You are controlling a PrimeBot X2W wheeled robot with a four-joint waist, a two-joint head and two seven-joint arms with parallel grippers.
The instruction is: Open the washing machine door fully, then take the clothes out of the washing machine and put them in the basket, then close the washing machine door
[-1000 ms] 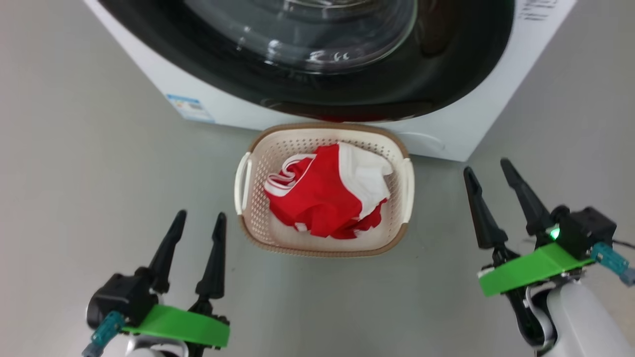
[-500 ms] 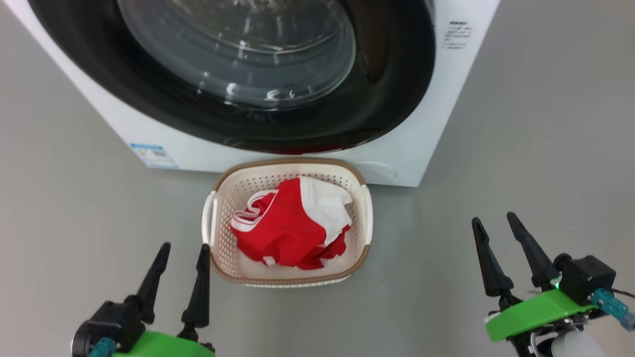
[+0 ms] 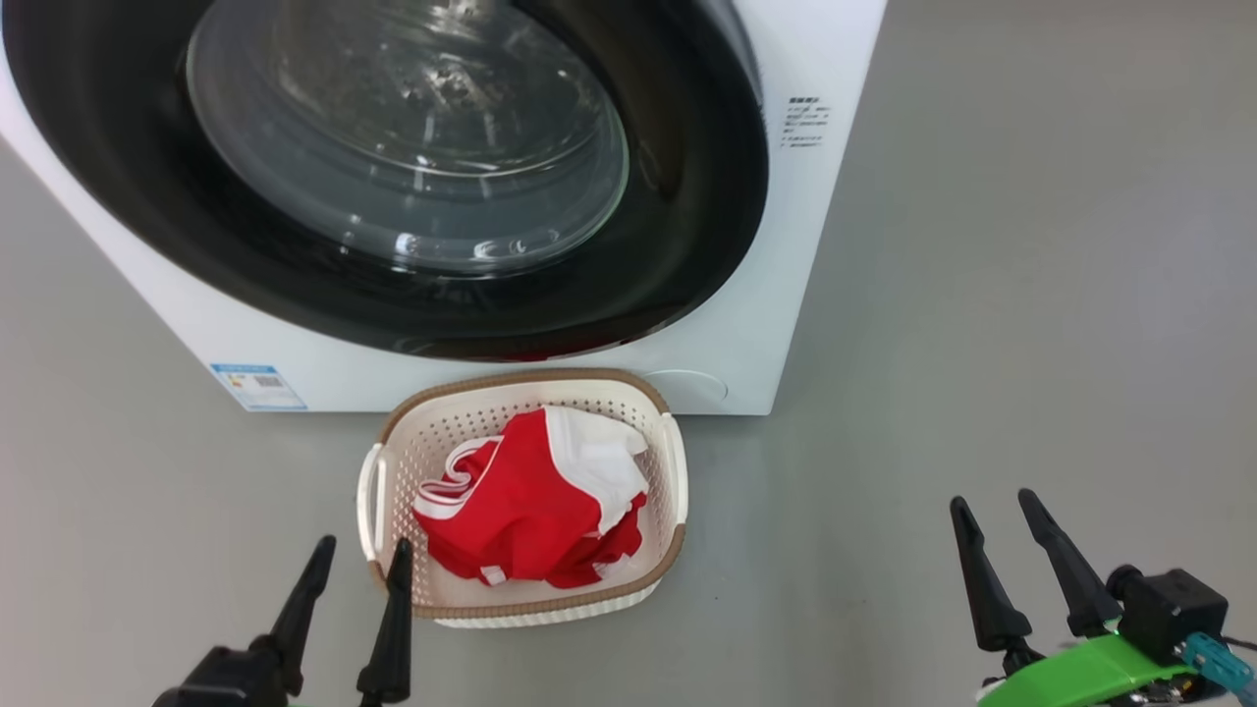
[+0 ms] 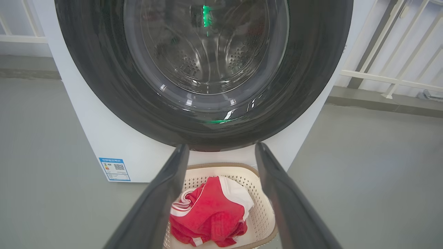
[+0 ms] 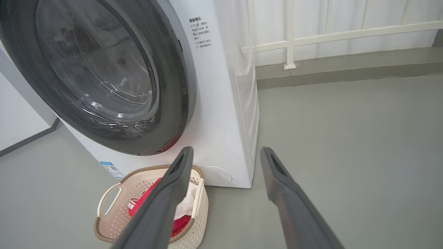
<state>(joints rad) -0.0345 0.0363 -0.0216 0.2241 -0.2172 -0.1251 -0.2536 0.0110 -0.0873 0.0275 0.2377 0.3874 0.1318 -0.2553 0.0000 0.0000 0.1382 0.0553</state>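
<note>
Clothes are lying in the basket, which is sitting on the floor at 6 o'clock of the closed washing machine door. The left end effector, at the basket's 7 o'clock, and the right end effector, at its 4 o'clock, are hovering with fingers spread, empty.

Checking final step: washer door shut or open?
Shut. The washing machine door lies flush on the washing machine front; no gap at its rim.

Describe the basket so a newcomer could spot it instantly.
Find the big white washing machine; on the grey floor just before its round black door stands the basket. Cream, perforated, brown-rimmed, it alone holds red-and-white clothes.
</note>
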